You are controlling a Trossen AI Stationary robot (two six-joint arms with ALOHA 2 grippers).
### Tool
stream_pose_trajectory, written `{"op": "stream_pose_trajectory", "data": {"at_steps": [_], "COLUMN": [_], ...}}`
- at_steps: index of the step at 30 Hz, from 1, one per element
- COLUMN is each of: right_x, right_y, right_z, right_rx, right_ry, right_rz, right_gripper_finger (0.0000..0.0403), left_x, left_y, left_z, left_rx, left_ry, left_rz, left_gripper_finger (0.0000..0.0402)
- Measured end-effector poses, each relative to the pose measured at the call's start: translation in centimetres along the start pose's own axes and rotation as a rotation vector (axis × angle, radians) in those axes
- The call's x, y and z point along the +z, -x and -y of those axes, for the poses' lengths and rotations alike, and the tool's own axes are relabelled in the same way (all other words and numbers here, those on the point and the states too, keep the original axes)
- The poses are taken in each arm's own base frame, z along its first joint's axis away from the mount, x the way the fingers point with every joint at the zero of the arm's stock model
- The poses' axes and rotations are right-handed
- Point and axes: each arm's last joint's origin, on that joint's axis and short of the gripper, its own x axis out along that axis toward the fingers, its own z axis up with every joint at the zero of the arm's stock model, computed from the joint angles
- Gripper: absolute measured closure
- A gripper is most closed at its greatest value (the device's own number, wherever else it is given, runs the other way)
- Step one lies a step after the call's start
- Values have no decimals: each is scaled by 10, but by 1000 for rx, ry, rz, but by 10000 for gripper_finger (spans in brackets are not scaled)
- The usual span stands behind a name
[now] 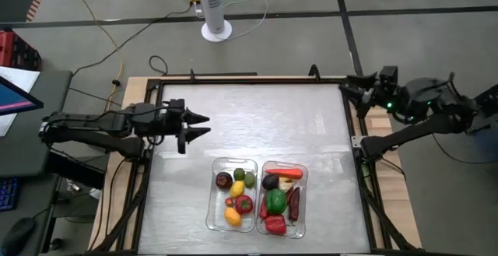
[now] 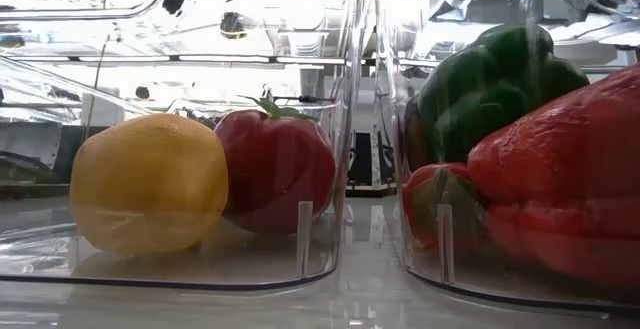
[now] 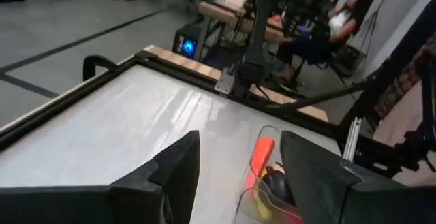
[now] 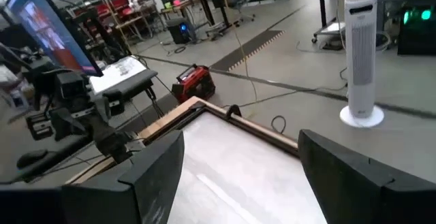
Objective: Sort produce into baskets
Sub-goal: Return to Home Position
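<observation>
- The left end effector (image 1: 204,124) sits left of centre in the high view. Its fingers are about half open with nothing between them.
- Down and to the right of it, well apart, is the left basket (image 1: 210,209) in the lower middle of the frame. It holds a tomato (image 1: 243,204), a lemon (image 1: 237,187), a green round piece (image 1: 249,178) and an orange-yellow fruit (image 1: 233,217).
- Just beside it on the right is the right basket (image 1: 306,209). A carrot (image 1: 284,173) lies across its top end, with a dark plum (image 1: 270,182), a green pepper (image 1: 275,201) and a red pepper (image 1: 275,224) below.
- The right end effector (image 1: 352,87) is up in the upper right, over the corner of the worktop (image 1: 264,124). It is wider apart and also empty, with both baskets well away to its lower left.
- In the low view both peppers fill the right half, up against the clear wall.
- The upper left of the right wrist view shows a monitor (image 4: 41,26) glowing, its screen too blurred to read.
</observation>
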Motion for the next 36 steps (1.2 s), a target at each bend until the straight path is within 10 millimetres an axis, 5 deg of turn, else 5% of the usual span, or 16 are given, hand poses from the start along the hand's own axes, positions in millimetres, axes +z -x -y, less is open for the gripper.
{"op": "stream_pose_trajectory", "data": {"at_steps": [11, 16, 36], "right_x": [-101, -129, -142], "right_y": [-17, -16, 7], "right_z": [35, 51, 83], "right_rx": [86, 110, 159], "right_ry": [-257, -370, -437], "right_rz": [85, 106, 184], "right_gripper_finger": [114, 117, 117], "left_x": [-37, -45, -64], "left_y": [22, 36, 77], "left_z": [-22, -28, -45], "left_rx": [-11, -8, 76], "left_ry": [123, 162, 224], "left_rz": [102, 151, 210], "left_gripper_finger": [235, 247, 279]}}
